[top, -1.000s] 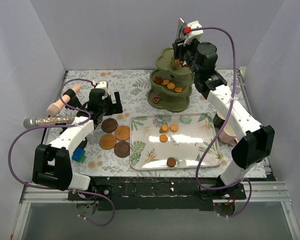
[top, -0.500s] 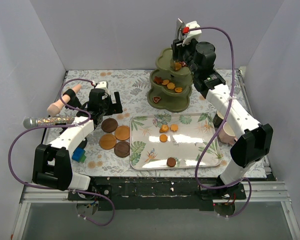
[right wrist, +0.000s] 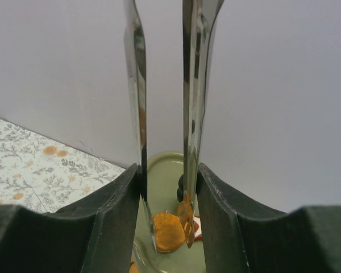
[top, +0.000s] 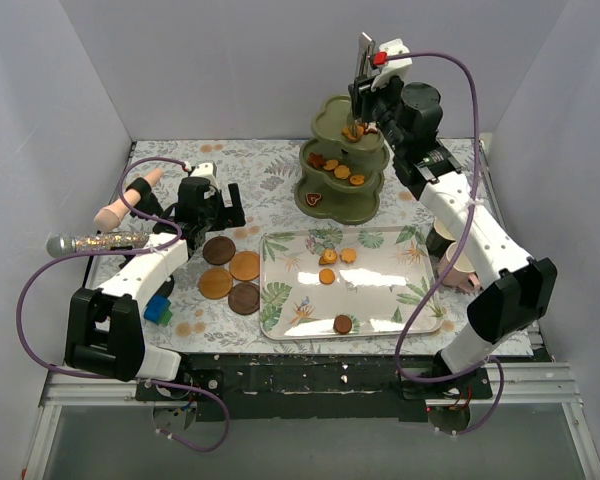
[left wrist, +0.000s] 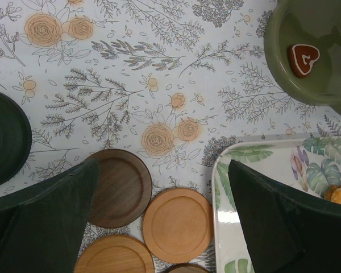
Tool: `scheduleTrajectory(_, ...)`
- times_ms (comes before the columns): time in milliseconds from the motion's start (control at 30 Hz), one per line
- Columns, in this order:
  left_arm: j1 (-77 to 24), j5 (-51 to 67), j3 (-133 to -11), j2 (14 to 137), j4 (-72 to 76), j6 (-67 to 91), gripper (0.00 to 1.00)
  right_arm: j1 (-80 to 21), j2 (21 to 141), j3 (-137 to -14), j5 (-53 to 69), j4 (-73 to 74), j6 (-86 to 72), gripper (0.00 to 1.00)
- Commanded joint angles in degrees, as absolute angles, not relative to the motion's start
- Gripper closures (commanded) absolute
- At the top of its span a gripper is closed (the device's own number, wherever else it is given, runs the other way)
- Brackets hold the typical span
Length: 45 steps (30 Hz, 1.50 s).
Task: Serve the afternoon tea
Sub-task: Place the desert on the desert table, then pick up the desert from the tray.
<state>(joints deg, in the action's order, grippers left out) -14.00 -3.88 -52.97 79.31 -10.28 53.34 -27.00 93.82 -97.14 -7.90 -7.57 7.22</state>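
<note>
my right claw (right wrist: 167,187) pinches the shiny metal tongs (right wrist: 190,85). their blades stand upright, tips down at a flat orange biscuit (right wrist: 167,232) on the top tier of the olive three-tier stand (top: 342,205). my left claw (left wrist: 163,170) gapes wide over four round wooden coasters (top: 231,275), two dark and two pale. the glossy leaf-print tray (top: 380,300) carries four more biscuits (top: 343,324). since a second ago the right arm has swung slightly rightward; the left hasn't budged.

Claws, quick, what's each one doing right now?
Left claw: open, empty, above the coasters.
Right claw: closed on the tongs, over the stand.
</note>
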Motion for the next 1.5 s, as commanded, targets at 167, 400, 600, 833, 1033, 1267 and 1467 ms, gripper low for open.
scheduleTrajectory(167,-13.97,-4.13,-53.96,76.47,-10.28,52.82,0.02,-27.59,81.23,-93.61,-6.50,-11.34,6.42,0.52)
scheduleTrajectory(400,-13.97,-3.08,-53.70,75.67,-10.02,53.26,0.02,-33.38,69.36,-76.59,-10.62,-12.30,4.75,0.54)
scheduleTrajectory(600,-13.89,-2.37,-53.61,75.67,-9.93,53.53,0.02,-43.23,61.09,-62.69,-20.20,-11.87,4.49,0.55)
scheduleTrajectory(833,-13.89,-2.37,-53.53,75.32,-9.84,53.61,0.02,-44.65,59.33,-51.25,-21.44,-11.60,-2.72,0.55)
scheduleTrajectory(1033,-13.89,-2.20,-53.53,75.41,-9.84,53.70,0.02,-43.86,59.24,-44.57,-21.63,-15.46,-5.62,0.48)
scheduleTrajectory(1267,-13.89,-1.49,-53.35,75.24,-9.76,53.88,0.02,-41.22,60.55,-40.34,-19.95,-18.63,-6.42,0.43)
scheduleTrajectory(1467,-13.89,-1.67,-53.35,74.88,-9.76,53.88,0.02,-40.96,62.66,-38.94,-20.04,-20.47,-4.84,0.41)
